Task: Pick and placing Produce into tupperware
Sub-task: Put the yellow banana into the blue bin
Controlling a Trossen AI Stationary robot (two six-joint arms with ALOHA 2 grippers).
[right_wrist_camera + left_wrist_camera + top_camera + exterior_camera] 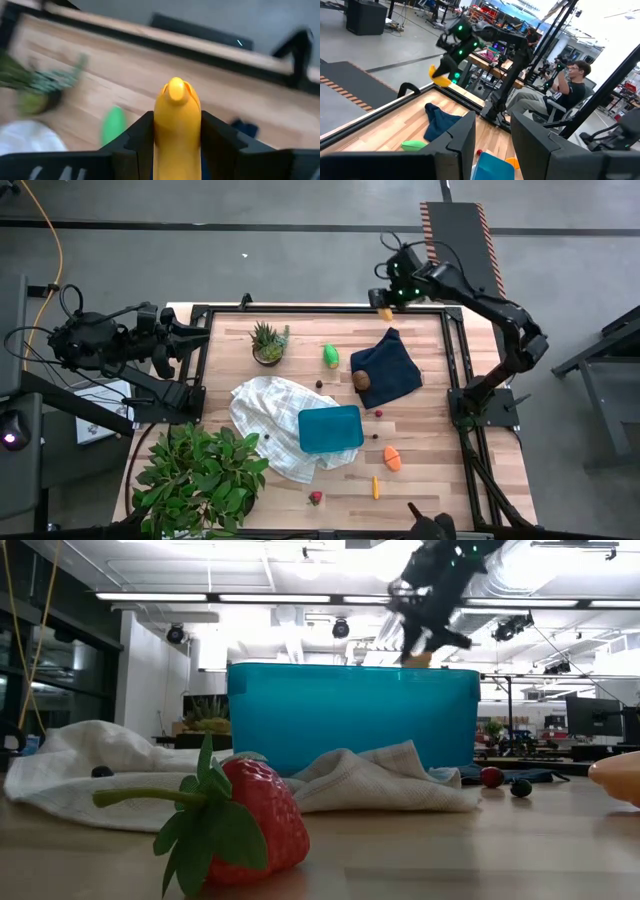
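- Right gripper (176, 145) clamped a smooth yellow banana (176, 125) between its dark fingers, raised above the far edge of the wooden bench (440, 470).
- Left gripper (492, 142) waited off the bench's left side, fingers parted and empty.
- The teal, round-cornered box (330, 429) lay on a crumpled white cloth (265, 410); a glossy strawberry (250, 825) sat near the front edge.

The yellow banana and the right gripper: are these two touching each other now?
Touching. The right wrist view shows the yellow banana clamped between the right gripper's two dark fingers, each pressed against one side with no gap. The high view places the pair above the table's far edge.
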